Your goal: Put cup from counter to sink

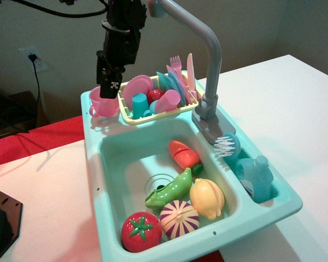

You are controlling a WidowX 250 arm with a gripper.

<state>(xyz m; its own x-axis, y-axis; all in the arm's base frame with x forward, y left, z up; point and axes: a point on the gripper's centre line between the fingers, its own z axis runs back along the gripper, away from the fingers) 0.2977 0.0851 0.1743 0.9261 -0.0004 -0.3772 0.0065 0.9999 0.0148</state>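
Observation:
The pink cup [102, 105], translucent with a side handle, stands on the back left corner of the light-teal counter [91, 143], left of the dish rack. My gripper [109, 87] hangs straight over it, with the black fingertips [111, 86] down at the cup's rim and partly hiding it. I cannot tell whether the jaws have closed on the rim. The sink [120, 174] is the deep basin in front, with a ringed drain [160, 180]. It holds toy food.
In the basin lie a carrot [183, 153], a green pea pod [172, 188], a lemon [206, 198], a purple onion [179, 219] and a tomato [140, 231]. A yellow dish rack [132, 115] full of dishes stands behind. The grey faucet [208, 60] arches at right, above a brush [226, 144] and a teal bottle [256, 176].

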